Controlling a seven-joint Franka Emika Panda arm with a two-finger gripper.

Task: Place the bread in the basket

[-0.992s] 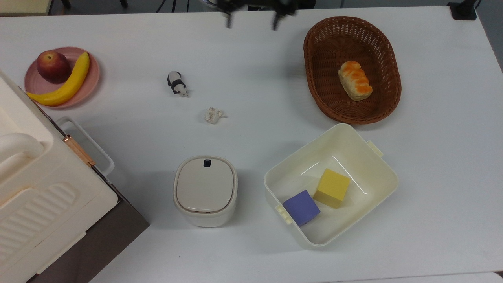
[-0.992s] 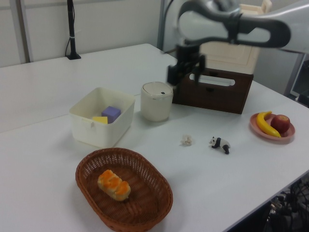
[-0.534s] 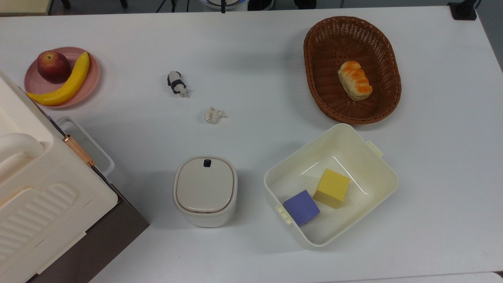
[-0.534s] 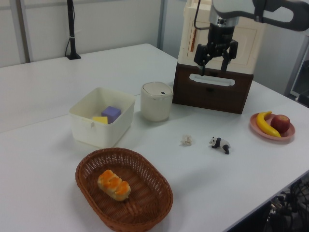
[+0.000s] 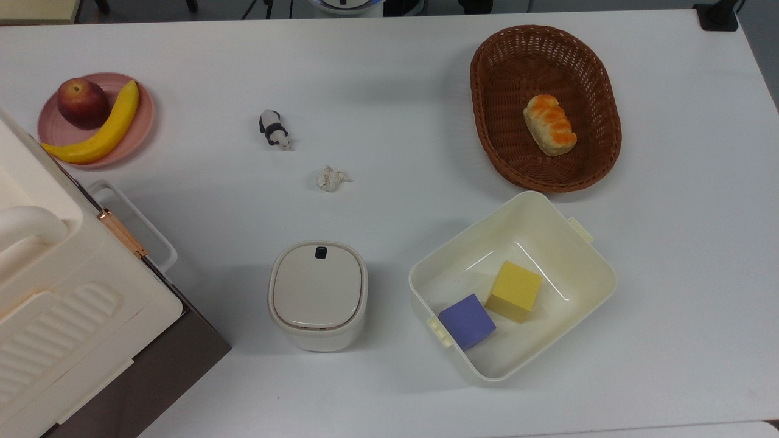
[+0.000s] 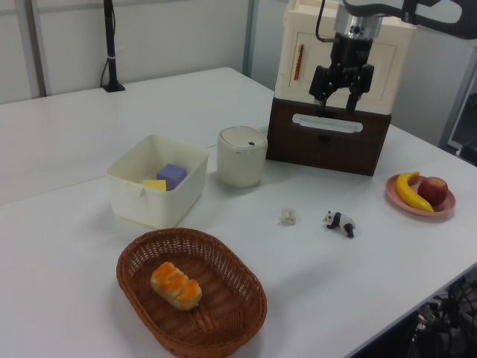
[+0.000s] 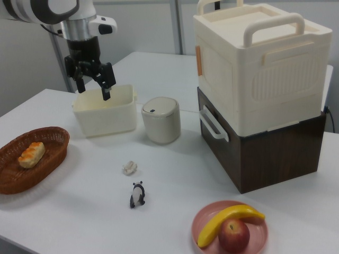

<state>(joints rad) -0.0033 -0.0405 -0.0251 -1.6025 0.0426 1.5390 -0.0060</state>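
On the white tabletop sits the wicker basket, toy bread loaf already lying inside it. Pincer hangs high, spread and empty. Loaf looks light and squishy, I'd pinch across its pale sides.
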